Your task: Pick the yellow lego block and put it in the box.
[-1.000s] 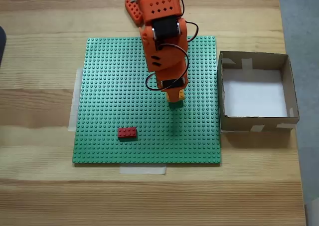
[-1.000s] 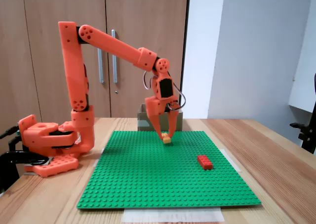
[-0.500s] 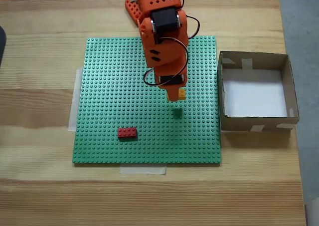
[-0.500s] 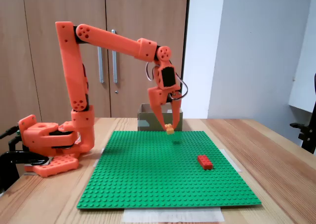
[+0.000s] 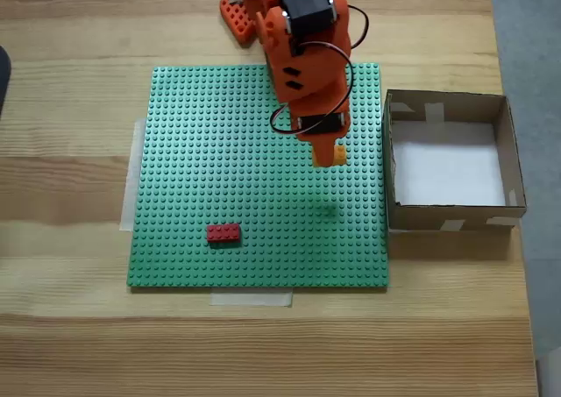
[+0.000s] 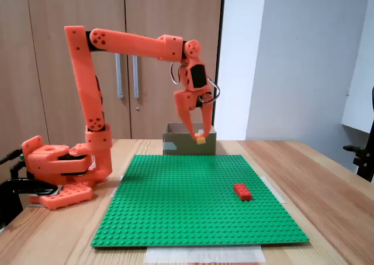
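The small yellow-orange studded plastic lego block (image 5: 340, 154) is pinched between the tips of the orange two-finger gripper (image 5: 331, 155) and hangs in the air, well above the green studded lego baseplate (image 5: 202, 195). In a fixed view from the side, the block (image 6: 200, 138) sits at the very end of the downward-pointing fingers (image 6: 194, 127), which are clenched around it. Its faint shadow falls on the baseplate below.

The relation that matters is where the square shallow brown cardboard box (image 5: 506, 134) with a white bottom lies from the held block. In a fixed view from above, the box is to the right of the block, just beside the baseplate's right edge. The block is near the box's left wall but not yet over the opening. In the side view the box (image 6: 175, 144) stands behind the gripper. Judged from this, the coming move is a short carry sideways toward the box, keeping the block above the wall's top edge.

A small red studded lego brick (image 5: 223, 233) lies on the baseplate, well apart from the gripper, toward the lower left in the view from above. Everything rests on a pale wooden table (image 5: 70, 327).
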Tool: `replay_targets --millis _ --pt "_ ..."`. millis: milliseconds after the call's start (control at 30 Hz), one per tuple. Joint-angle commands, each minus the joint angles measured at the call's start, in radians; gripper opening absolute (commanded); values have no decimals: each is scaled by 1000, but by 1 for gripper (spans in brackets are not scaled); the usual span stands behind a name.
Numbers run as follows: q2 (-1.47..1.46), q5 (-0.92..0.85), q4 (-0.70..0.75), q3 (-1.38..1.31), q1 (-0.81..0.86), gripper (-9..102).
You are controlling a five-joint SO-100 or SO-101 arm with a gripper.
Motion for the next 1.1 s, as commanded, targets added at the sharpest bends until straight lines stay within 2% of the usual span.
replay_targets --millis 0,267,500,767,833,1067 --pt "55 18 46 -97 -67 6" --pt "57 34 97 -184 -179 6" --pt "57 3 83 -230 -261 6" --pt "43 -43 46 -221 -351 6" --pt "38 -84 -2 -187 -374 7" --pt "5 -101 -31 -184 -396 7"
